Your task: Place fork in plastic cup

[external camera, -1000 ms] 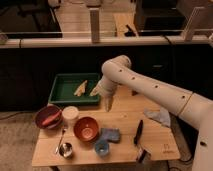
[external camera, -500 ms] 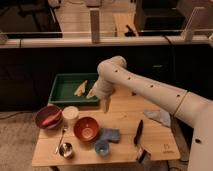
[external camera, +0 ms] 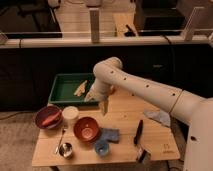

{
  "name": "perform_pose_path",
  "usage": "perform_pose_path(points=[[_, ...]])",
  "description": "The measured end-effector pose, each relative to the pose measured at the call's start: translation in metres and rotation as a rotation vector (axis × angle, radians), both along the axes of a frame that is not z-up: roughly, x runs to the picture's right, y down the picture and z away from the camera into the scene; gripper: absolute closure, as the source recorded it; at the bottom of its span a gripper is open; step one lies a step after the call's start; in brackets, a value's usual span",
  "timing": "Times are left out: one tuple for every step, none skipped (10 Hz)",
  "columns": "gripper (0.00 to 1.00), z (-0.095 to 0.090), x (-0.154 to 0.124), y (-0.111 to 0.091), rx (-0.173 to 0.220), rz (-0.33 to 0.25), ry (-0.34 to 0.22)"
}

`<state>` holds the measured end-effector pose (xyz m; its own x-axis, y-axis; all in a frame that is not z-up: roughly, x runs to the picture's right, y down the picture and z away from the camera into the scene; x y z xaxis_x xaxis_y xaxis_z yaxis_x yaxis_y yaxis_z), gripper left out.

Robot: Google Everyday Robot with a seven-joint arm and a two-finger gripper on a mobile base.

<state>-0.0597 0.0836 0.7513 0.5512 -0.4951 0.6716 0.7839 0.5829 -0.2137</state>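
Note:
The fork (external camera: 60, 139), thin and silvery, lies flat near the front left of the wooden table (external camera: 125, 117), beside a small metal cup (external camera: 66, 149). A white plastic cup (external camera: 70, 114) stands upright between the purple bowl (external camera: 48, 117) and the red bowl (external camera: 86, 128). My gripper (external camera: 104, 106) points down over the table just right of the white cup, above and behind the red bowl, well away from the fork. It looks open, with nothing in it.
A green tray (external camera: 62, 95) with a pale item sits at the back left. A small blue cup (external camera: 101, 147) and a blue cloth (external camera: 111, 135) lie in front. A black utensil (external camera: 138, 132) and a grey cloth (external camera: 160, 117) are to the right.
The arm has swung slightly left and the gripper has stayed at about the same height. The objects have not moved.

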Motion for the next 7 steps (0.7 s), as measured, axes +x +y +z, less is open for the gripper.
perform_pose_path(points=[[0.20, 0.000, -0.002, 0.002, -0.003, -0.013, -0.005], [0.20, 0.000, -0.006, 0.008, -0.009, -0.034, -0.011], [0.20, 0.001, -0.008, 0.011, -0.013, -0.047, -0.015], [0.20, 0.001, -0.010, 0.013, -0.015, -0.055, -0.018], [0.20, 0.001, -0.015, 0.019, -0.020, -0.074, -0.026], [0.20, 0.001, -0.017, 0.022, -0.021, -0.084, -0.030], [0.20, 0.002, -0.019, 0.027, -0.021, -0.098, -0.036]])
